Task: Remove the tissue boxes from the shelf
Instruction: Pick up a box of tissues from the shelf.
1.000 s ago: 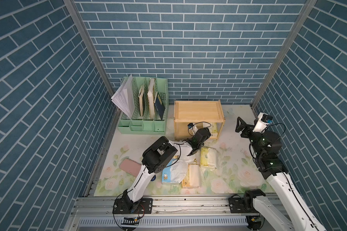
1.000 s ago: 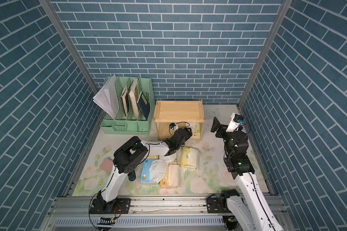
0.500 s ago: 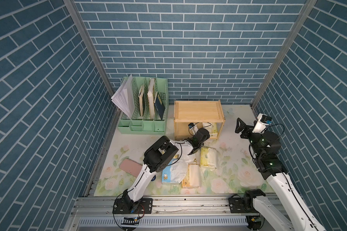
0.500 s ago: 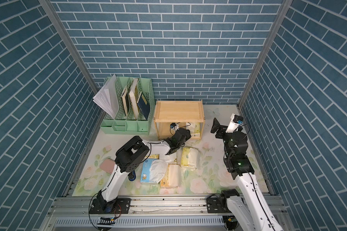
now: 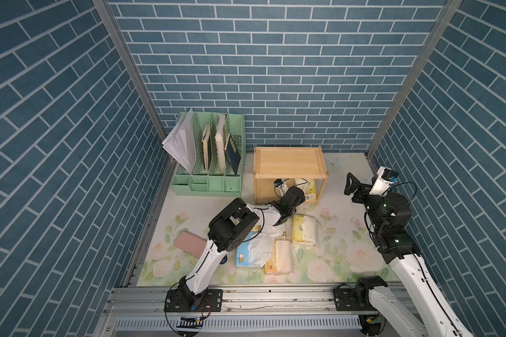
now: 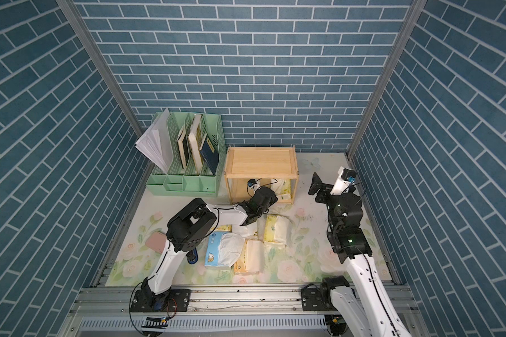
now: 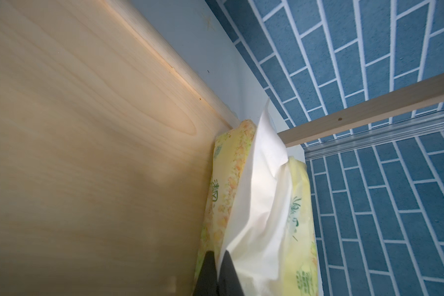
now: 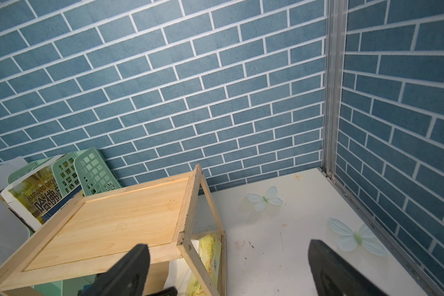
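Observation:
The wooden shelf [image 5: 288, 160] [image 6: 260, 163] stands at the back of the table. A yellow tissue box [image 5: 310, 186] [image 6: 285, 186] [image 7: 300, 205] lies at the right end of its lower tier, with white tissue [image 7: 262, 192] sticking out. My left gripper [image 7: 219, 258] reaches under the top board and is shut on the edge of that white tissue. In both top views its fingers are hidden under the shelf. My right gripper [image 5: 349, 183] [image 8: 227, 246] hangs open to the right of the shelf, holding nothing. Several other tissue boxes, such as the yellow [image 5: 303, 230], peach [image 5: 279, 256] and light blue [image 5: 247, 253] ones, lie on the table in front.
A mint-green file organizer [image 5: 208, 163] with papers and books stands left of the shelf. A pink flat case [image 5: 189, 243] lies at the front left. Brick-pattern walls close in three sides, and a thin shelf post [image 7: 369, 112] runs right beside the yellow box.
My left gripper's jaws have closed on the white tissue inside the shelf's lower tier. The right arm has not moved.

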